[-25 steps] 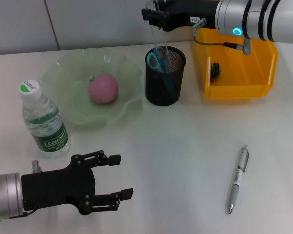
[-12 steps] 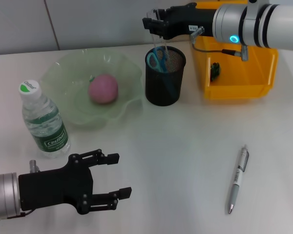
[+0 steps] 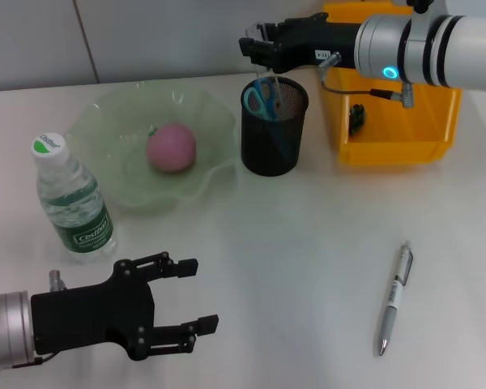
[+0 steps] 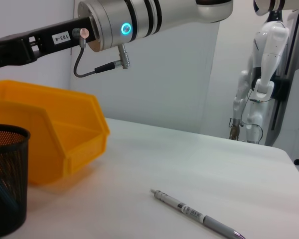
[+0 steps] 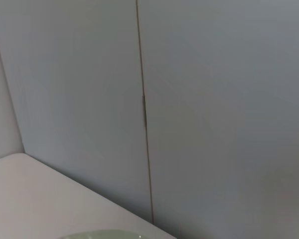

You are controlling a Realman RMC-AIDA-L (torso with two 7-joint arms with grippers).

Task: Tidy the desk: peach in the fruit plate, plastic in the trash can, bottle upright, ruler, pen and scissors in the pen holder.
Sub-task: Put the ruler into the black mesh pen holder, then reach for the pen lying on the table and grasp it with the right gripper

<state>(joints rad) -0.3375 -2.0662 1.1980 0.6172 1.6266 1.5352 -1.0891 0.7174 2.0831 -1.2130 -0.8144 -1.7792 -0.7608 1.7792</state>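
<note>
A white desk stands before a grey panelled wall. The right gripper hangs directly above the black mesh pen holder, gripping a clear ruler whose lower end reaches into the holder beside the scissors. Judged step: depositing the ruler. Next requirement: release, then fetch the pen, which lies alone near the desk's right front. The left gripper waits low, fingers spread, holding nothing. The peach sits in the plate; the bottle stands upright.
</note>
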